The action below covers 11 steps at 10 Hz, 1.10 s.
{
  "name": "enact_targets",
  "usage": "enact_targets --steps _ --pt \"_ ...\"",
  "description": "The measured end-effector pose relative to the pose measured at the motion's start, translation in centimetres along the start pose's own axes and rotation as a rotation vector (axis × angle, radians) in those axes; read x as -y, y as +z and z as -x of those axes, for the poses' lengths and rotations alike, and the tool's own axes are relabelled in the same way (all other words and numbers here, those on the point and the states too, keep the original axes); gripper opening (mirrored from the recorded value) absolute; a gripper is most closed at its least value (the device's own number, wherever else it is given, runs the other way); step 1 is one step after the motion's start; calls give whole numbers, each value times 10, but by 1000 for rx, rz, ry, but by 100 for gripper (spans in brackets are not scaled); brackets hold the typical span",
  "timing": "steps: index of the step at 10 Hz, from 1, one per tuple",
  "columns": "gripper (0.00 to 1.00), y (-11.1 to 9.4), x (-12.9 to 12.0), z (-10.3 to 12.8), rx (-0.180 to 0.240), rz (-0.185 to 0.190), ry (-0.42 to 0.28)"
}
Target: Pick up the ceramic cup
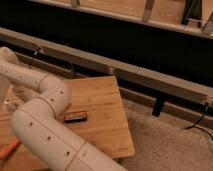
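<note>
My white arm (47,107) fills the left of the camera view and bends over a wooden table (102,102). Its far link runs off toward the upper left edge. The gripper is out of view, past the left edge or behind the arm. No ceramic cup can be made out. A small pale thing (8,104) peeks out at the left edge under the arm, and I cannot tell what it is.
A dark snack bar with an orange label (75,117) lies on the table next to the arm. An orange object (8,149) lies at the lower left. A long grey rail (140,75) runs behind the table. The floor (170,145) lies to the right, with a cable (200,120) on it.
</note>
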Motion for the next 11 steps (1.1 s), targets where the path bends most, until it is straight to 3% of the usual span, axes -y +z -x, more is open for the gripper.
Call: enact_targets --steps 1,2,9,11 --pt "3 -6 -1 4 12 7 -7" --pt "0 -12 -2 6 20 12 -14" --pt "0 -59 34 3 10 -16 33" --pt "0 -84 52 0 7 -26 56"
